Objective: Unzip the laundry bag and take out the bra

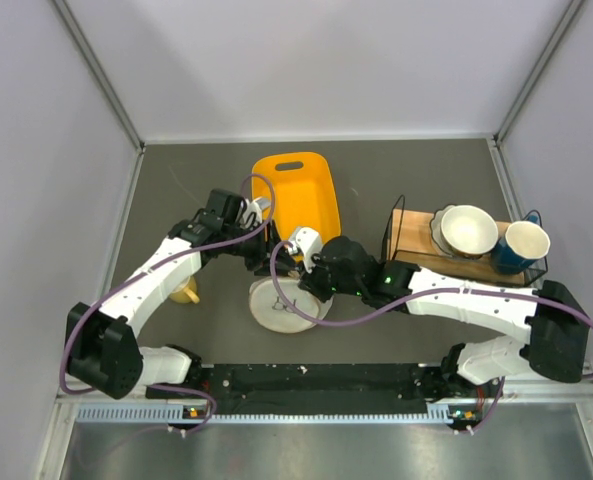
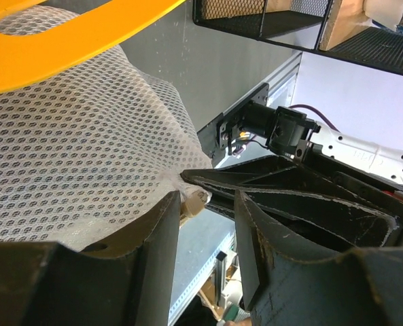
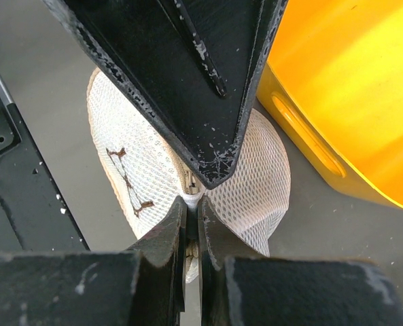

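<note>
Cable loops and the wrists' own bulk hide the fingertips from above, where the left hand and the right hand meet over the far rim of the laundry bag. The bag lies on the grey desk just in front of the yellow tub, its far edge covered by the arms, and a small yellow thing under the left arm is too hidden to name. To the right, well apart from the bag, a wire rack carries a white bowl and a blue cup; grey desk shows left of the bag and behind the tub. From the left wrist, the mesh fills the left half and runs out of frame, and the tub's rim cuts across the top. The left hand's two fingers stand apart with a gap between them, one lying against the mesh, nothing clearly clamped. From the right wrist, the right hand's fingers are pressed together on a pinch of the bag's tan rim. A finger of the left hand covers the bag's middle, and a black line drawing shows on the left part; whether the zip is undone I cannot tell
</note>
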